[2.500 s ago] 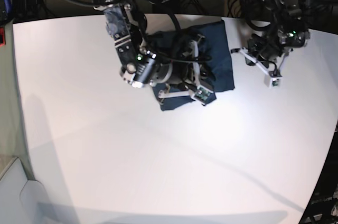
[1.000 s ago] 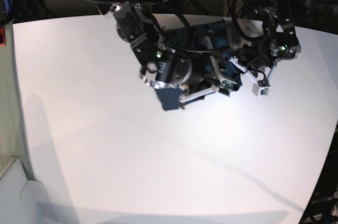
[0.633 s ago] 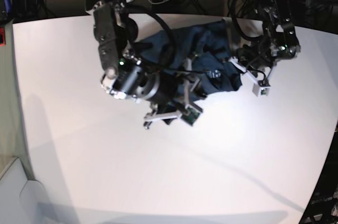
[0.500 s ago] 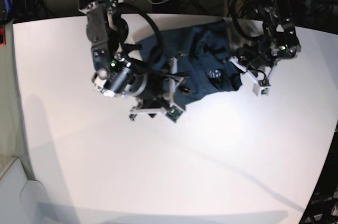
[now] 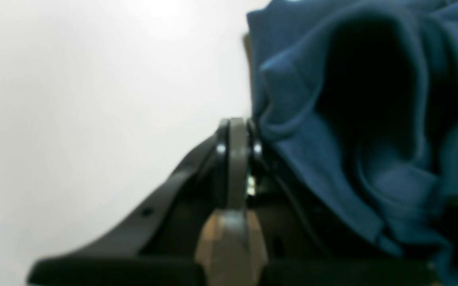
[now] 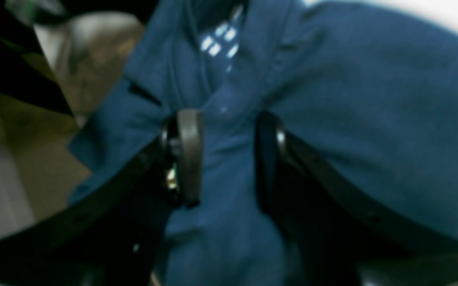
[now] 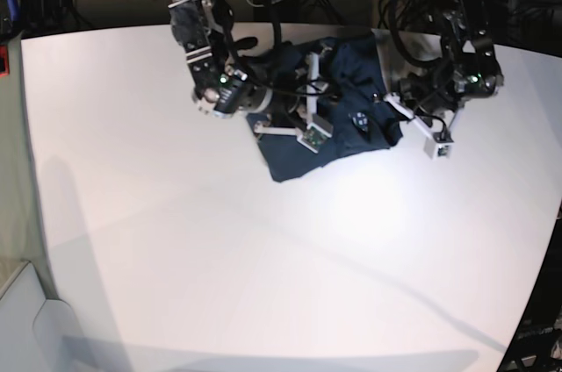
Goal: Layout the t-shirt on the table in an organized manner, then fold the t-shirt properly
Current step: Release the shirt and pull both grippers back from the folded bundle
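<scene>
Your t-shirt (image 7: 338,113) sits bunched in a dark navy heap on the far middle part of the white worktop (image 7: 263,267), with both arms reaching into it. In the base view your right gripper (image 7: 303,113) is over the heap's left half, tilted, its dark fingers above the cloth. The right wrist view shows its jaws standing apart with a thick ridge of blue fabric (image 6: 229,167) running up between them; the jaws have opened wider, so you are letting go of the cloth there. Your left gripper (image 7: 413,113) is at the heap's right edge. In the left wrist view its jaws are pressed flat together with no gap, and folded blue cloth (image 5: 332,139) lies just beside them on the right, touching the side of one finger; you cannot tell whether any fabric is caught between them. A lower corner of the shirt points toward the near side of the worktop, lying flat
</scene>
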